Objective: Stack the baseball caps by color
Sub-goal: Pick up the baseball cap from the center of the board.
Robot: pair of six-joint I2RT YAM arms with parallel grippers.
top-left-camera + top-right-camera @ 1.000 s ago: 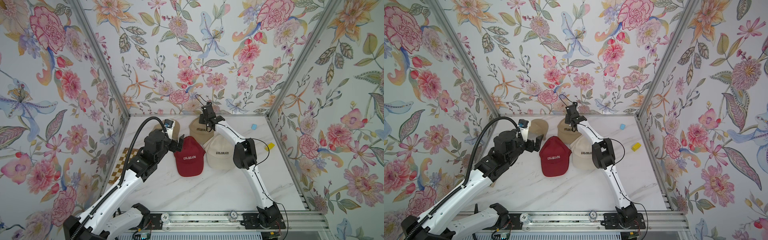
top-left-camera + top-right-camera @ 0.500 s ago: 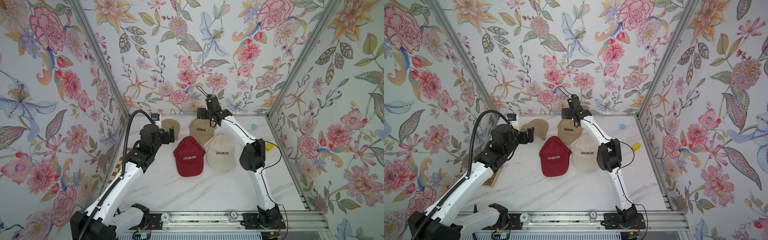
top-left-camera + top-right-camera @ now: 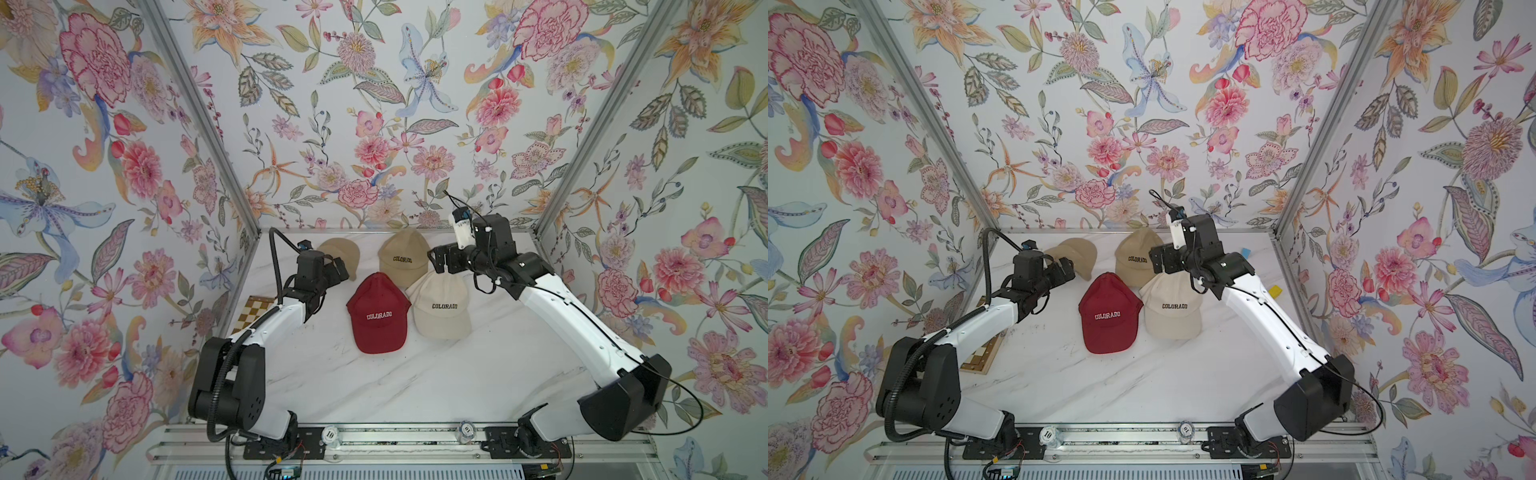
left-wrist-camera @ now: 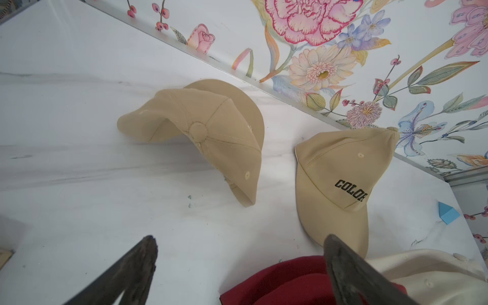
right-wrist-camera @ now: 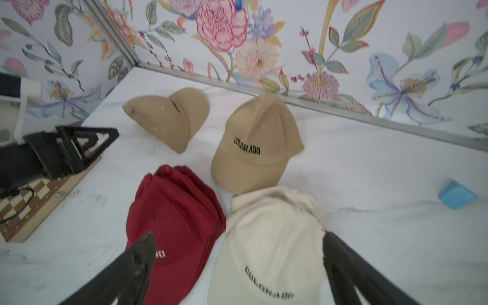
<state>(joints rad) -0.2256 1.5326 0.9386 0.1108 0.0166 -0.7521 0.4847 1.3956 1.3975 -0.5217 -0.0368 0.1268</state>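
left claw (image 3: pixel 338 268) & right claw (image 3: pixel 441 258) both wide, empty; best grab tipped tan cap (image 4: pixel 211 132) by brim, seat on other tan cap (image 4: pixel 340 171)

Red cap (image 3: pixel 376 318), cream cap (image 3: pixel 440 309), tan caps (image 3: pixel 402 255)

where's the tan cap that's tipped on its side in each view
Top view: tipped tan cap at the far side, left of the upright tan cap.
Top view: tipped tan cap, same place.
Left wrist: tipped tan cap mid-picture, crown button facing the camera.
Right wrist: tipped tan cap beyond the dark red cap.
Shared landmark: the upright tan cap beside it, lettered COLORADO.
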